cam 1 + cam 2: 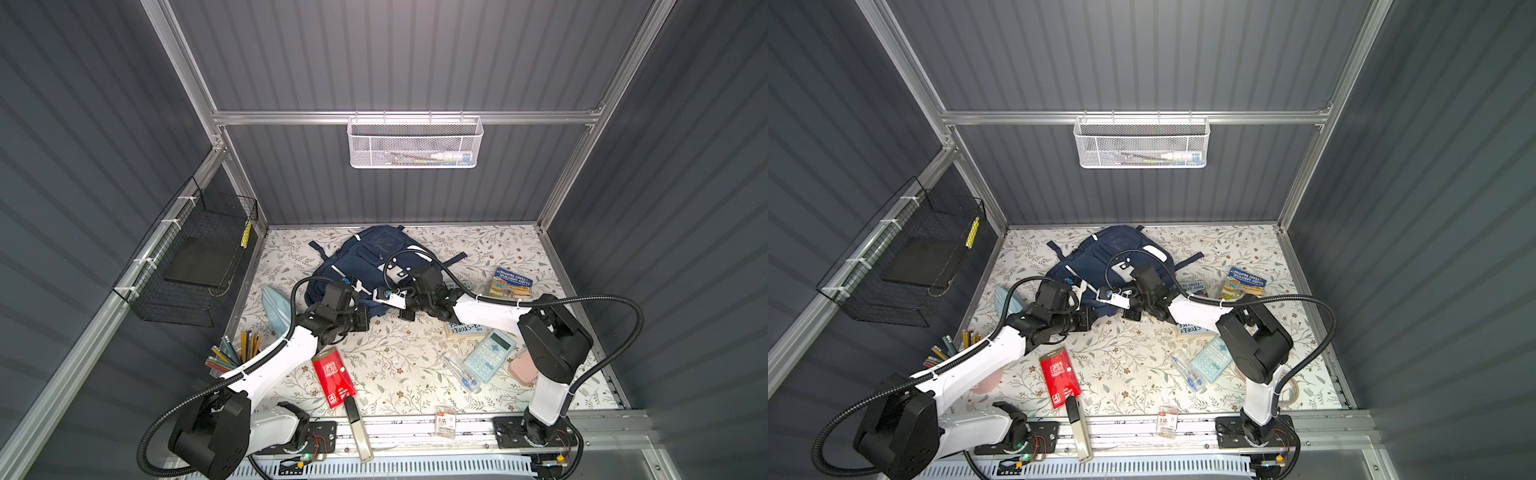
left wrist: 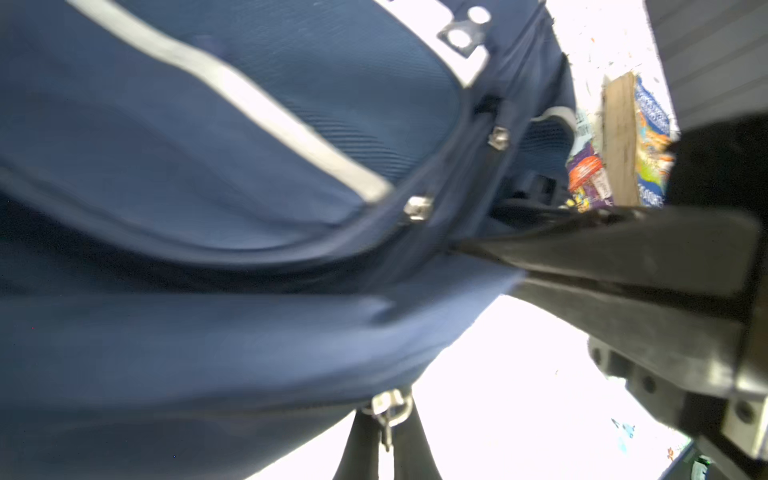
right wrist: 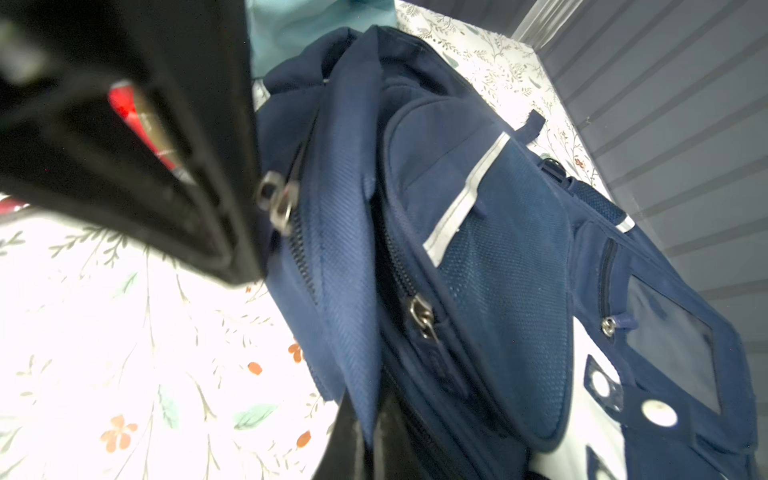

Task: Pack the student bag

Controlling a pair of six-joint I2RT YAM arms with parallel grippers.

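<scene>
Left gripper (image 2: pixel 459 249): pressed together, pinching a zipper pull (image 2: pixel 417 208) on the student bag (image 1: pixel 372 257). Right gripper (image 3: pixel 297 336): closed at the bag's loose flap (image 3: pixel 349 299); cannot tell whether cloth is caught. Bag lies upper centre in both top views, on the floral table (image 1: pixel 395 365).

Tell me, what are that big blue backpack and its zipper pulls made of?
The backpack looks like woven synthetic fabric, matte navy, judging by its ribbed weave and mesh panels. Its zipper pulls are probably metal: silvery, with bright glints.
</scene>
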